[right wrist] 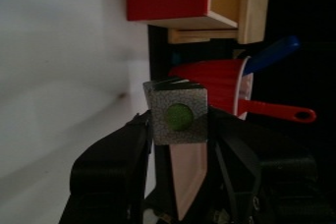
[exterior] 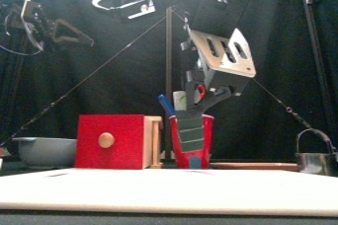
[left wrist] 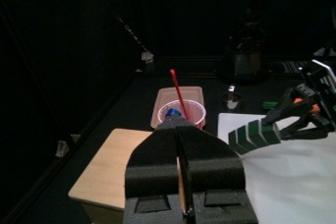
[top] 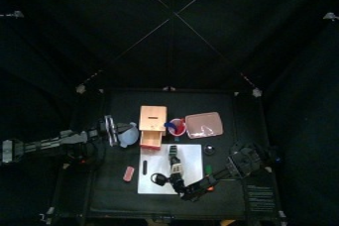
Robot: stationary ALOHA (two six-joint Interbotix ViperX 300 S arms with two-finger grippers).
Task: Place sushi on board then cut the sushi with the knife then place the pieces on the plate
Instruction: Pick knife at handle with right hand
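Note:
My right gripper (right wrist: 178, 130) is shut on the dark green sushi roll (right wrist: 178, 113), whose end face shows a green centre. In the top view the roll (top: 172, 159) hangs lengthwise over the white cutting board (top: 149, 178), with the right gripper (top: 177, 177) at its near end. The front view shows this gripper (exterior: 211, 83) raised above the board (exterior: 169, 191). Behind it stands the red cup (exterior: 192, 142) with a blue knife (right wrist: 269, 51) and a red knife (right wrist: 282, 113). The pink plate (top: 204, 124) lies at the back right. My left gripper (left wrist: 186, 174) is shut and empty over the bowl left of the wooden box.
The wooden box with a red drawer front (exterior: 113, 142) stands behind the board. A blue-grey bowl (exterior: 46, 151) sits left of it. The metal cutter (exterior: 314, 156) is at the right. A small red object (top: 129, 173) lies left of the board.

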